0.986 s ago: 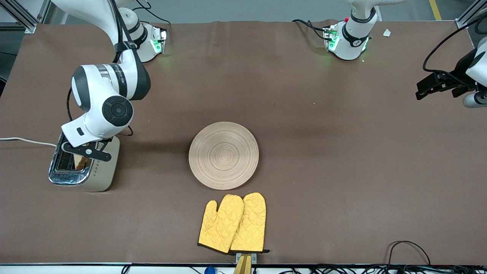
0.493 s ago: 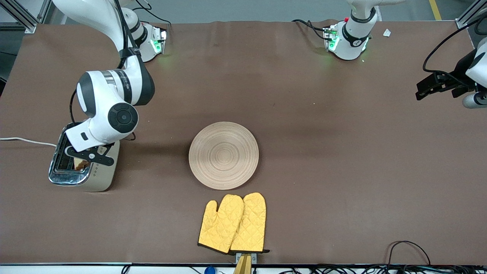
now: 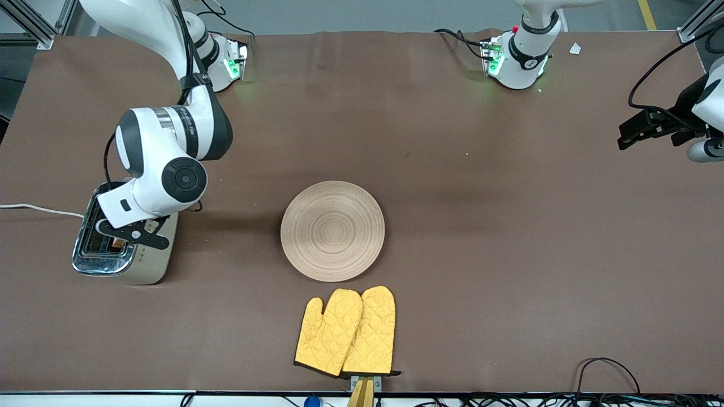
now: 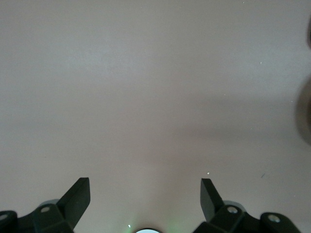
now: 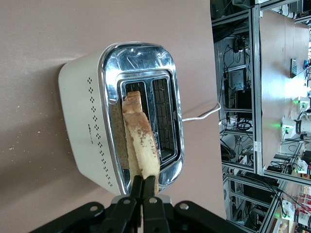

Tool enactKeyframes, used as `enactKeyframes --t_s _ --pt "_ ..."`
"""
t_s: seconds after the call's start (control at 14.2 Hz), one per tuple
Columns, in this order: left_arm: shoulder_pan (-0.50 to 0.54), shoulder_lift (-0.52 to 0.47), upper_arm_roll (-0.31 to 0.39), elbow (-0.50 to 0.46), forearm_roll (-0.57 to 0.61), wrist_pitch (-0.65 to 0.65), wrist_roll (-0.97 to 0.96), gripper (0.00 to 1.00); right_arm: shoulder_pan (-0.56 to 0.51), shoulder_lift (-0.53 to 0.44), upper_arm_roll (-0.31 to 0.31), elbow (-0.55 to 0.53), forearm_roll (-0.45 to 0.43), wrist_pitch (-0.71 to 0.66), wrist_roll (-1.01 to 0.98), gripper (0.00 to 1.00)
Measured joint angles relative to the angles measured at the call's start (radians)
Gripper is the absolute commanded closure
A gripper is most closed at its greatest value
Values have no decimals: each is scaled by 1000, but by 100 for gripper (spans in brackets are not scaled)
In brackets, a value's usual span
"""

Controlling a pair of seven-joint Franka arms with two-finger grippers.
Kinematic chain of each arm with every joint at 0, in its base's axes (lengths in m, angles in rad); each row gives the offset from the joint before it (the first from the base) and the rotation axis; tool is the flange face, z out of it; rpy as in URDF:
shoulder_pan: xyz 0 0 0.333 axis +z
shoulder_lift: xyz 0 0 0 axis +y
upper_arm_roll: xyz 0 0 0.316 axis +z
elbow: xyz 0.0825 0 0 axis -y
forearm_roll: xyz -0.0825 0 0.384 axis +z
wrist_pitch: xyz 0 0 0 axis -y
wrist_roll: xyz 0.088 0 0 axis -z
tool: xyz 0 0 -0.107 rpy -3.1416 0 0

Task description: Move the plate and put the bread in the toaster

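**One slice held over a two-slot toaster, one plate mid-worktop**

The right pincer [image 5: 144,191] hangs directly over the toaster [image 3: 125,243], its two fingers pinching the single slice of bread [image 5: 141,141] by its crust edge. In the right wrist view the bread stands on edge, its lower part down in one of the toaster's two slots while the upper part still shows above the chrome top; the second slot beside it is dark and holds nothing visible. In the front view only a small brown patch of the slice [image 3: 117,243] shows under the pincer [image 3: 120,234].

The toaster sits at the right arm's end of the worktop [image 3: 452,141], cream-sided with a diamond pattern, and one white cord [image 3: 39,210] runs from it toward the worktop's edge.

Toward the middle of the worktop lies one round plate [image 3: 332,230], flat, pale and ringed, with nothing on it and well apart from the toaster. Nearer to the front camera than the plate lie two yellow oven mitts [image 3: 346,332], side by side and overlapping, close to the plate's rim without touching it.

The left arm waits at its own end of the worktop. The left pincer [image 4: 145,191] hangs over bare brown surface with its two fingers spread wide and nothing between them.
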State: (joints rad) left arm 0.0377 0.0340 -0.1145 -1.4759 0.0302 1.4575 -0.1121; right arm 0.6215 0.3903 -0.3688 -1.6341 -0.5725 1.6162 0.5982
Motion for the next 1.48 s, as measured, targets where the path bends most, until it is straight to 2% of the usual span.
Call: enactKeyframes --t_s 0.35,0.85,0.92,1.06,1.2,1.34,1.48 --pt "0 0 0 -1 0 26 31 0 -20 3 -7 1 0 7 -10 100" --pt "5 -21 -3 -36 0 75 75 0 -119 16 -9 -17 6 136 -76 99" --pt "5 -28 -3 -48 0 83 75 0 -125 19 -9 -31 6 167 -76 88" --pt "5 -44 -4 -75 0 101 75 0 -142 32 -9 -46 6 192 -76 0" --pt "5 -53 -5 -89 0 108 75 0 -151 49 -9 -49 26 215 -76 0" --pt "5 -56 -5 -95 0 110 75 0 -151 55 -9 -29 115 223 -76 0" --pt "5 -56 -5 -98 0 111 76 0 -150 47 -8 36 212 188 -78 0"
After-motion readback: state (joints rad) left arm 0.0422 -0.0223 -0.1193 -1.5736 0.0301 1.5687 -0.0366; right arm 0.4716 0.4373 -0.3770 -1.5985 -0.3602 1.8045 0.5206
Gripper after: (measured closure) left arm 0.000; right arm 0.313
